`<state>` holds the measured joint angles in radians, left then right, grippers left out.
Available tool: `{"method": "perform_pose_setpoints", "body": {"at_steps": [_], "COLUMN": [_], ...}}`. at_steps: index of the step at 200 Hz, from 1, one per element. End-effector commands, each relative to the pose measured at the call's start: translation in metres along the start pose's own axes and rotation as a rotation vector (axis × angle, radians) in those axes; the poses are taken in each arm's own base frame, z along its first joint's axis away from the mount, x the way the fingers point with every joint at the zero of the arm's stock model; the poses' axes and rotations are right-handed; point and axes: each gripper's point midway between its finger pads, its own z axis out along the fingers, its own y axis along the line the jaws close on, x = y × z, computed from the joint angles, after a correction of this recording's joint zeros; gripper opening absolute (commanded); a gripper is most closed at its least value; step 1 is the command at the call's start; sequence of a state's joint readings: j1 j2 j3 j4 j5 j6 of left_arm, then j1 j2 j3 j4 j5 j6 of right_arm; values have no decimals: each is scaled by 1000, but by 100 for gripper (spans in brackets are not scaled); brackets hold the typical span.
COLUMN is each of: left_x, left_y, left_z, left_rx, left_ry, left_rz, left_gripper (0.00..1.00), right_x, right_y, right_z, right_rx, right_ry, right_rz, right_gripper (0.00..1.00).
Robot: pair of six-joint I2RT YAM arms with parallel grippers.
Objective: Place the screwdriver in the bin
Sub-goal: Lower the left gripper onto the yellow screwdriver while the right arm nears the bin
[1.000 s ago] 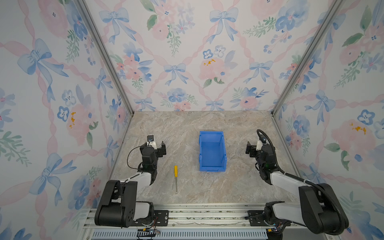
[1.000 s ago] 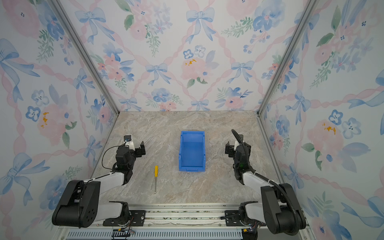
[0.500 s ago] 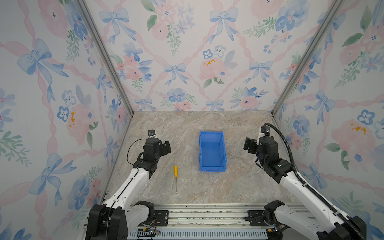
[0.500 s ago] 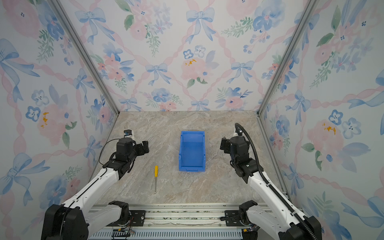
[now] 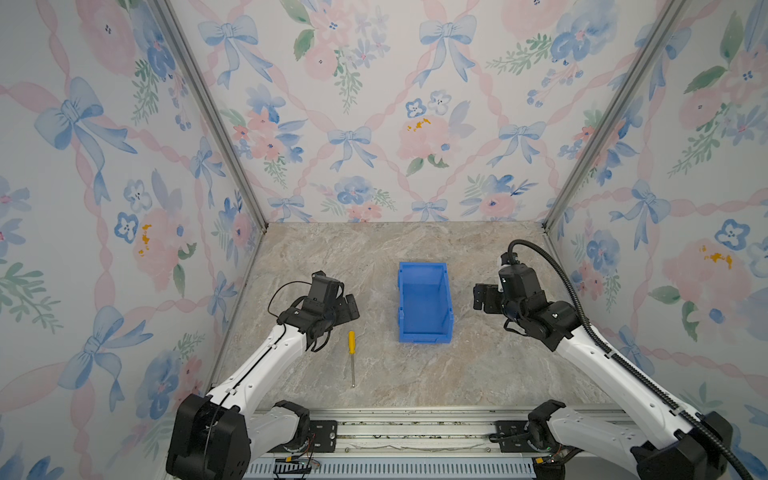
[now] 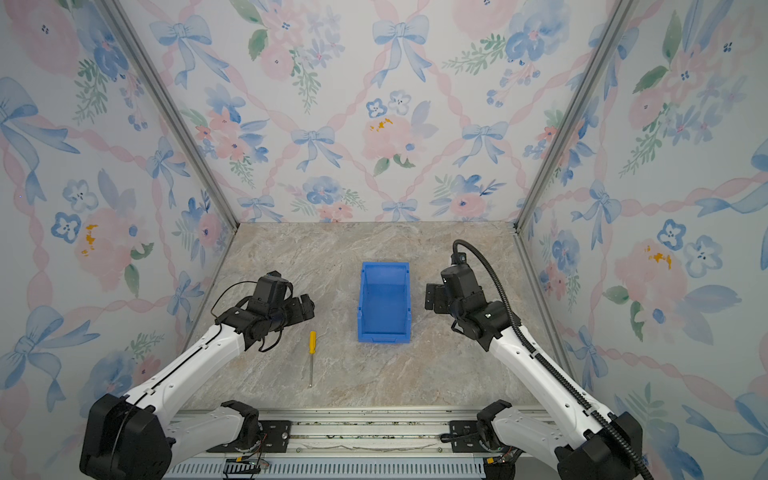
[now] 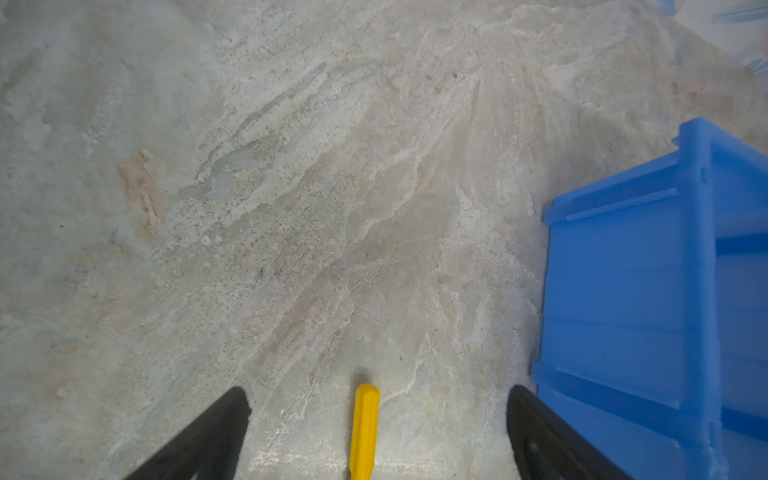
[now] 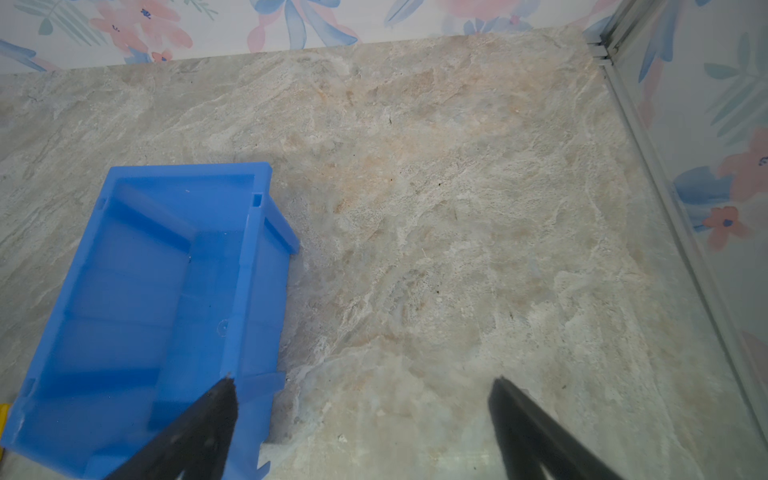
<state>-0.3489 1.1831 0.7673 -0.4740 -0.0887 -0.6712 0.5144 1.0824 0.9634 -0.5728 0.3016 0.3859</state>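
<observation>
The screwdriver (image 5: pixel 351 341) (image 6: pixel 311 343) lies flat on the marble tabletop, left of the bin, with its yellow handle toward the back and its thin shaft pointing to the front edge. The blue bin (image 5: pixel 424 336) (image 6: pixel 384 337) stands open and empty at the middle. My left gripper (image 5: pixel 349 309) (image 6: pixel 305 309) hovers open just behind the handle. In the left wrist view the handle end (image 7: pixel 364 428) lies between the spread fingers of that gripper (image 7: pixel 378 399), untouched, with the bin wall (image 7: pixel 623 291) beside it. My right gripper (image 5: pixel 482 297) (image 6: pixel 434 297) (image 8: pixel 361 384) is open and empty, beside the bin's right wall (image 8: pixel 249 270).
Floral walls close the table on the left, back and right, with metal posts (image 5: pixel 582 166) in the back corners. A metal rail (image 5: pixel 386 432) with both arm bases runs along the front edge. Bare marble (image 8: pixel 457 228) lies right of the bin.
Both arms have unfolded from their low rest and reached forward and inward. The left gripper now hangs over the screwdriver's handle end, the right one beside the bin. Screwdriver and bin have not moved.
</observation>
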Motion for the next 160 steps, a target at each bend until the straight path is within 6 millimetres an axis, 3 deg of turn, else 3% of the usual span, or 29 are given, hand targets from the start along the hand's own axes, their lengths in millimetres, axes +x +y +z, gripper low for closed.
{"method": "perform_pose_setpoints", "body": {"at_steps": [1,37,91,160], "left_x": [22,41,59,74], "left_y": [3,6,9,15], "left_z": [7,24,39,56], "left_rx": [-45,-84,-125,-221], "left_ry": [108,190,252,284], "left_rz": [-6,33,86,126], "left_gripper": [97,97,88,68], "right_x": [9,18,19,17], "right_y": [14,28,48,56], "right_z": [-13,-10,-12,-12], "right_rx": [-64,-80,-128,-155], "right_ry": [38,62,58,56], "right_rz": [0,-29,-86,-118], "right_gripper": [97,97,97,97]}}
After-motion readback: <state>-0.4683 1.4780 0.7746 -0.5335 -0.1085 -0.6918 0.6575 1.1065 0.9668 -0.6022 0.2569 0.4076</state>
